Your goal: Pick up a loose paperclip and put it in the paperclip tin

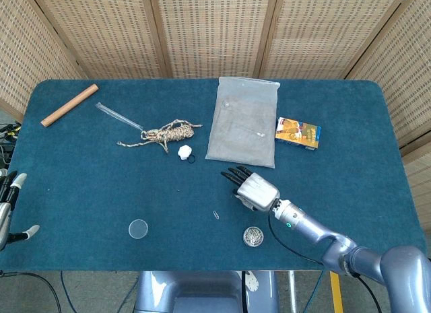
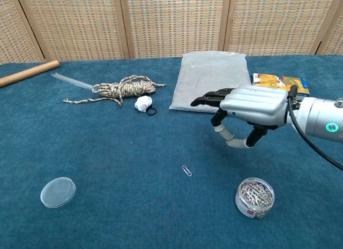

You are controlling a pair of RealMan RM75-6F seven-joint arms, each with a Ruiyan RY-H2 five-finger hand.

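While apart from paperclip (image 2: 186, 171): right hand (image 2: 247, 107), thumb and index fingertips seemingly together.

Light: bright, even, diffuse from overhead.
Shadows: soft and faint on the blue table (image 1: 81, 178).
Glare: none.
Focus: both views sharp.

A table (image 1: 81, 192) covered in dark teal cloth with rounded corners fills most of the head view. Behind it, across the top of both views, stands a folding screen (image 1: 209, 30) of woven cane panels in light wooden frames. At the bottom of the head view, grey floor (image 1: 87, 293) shows below the table edge, with a yellow stripe (image 1: 335, 296) at lower right. The light is even and soft.
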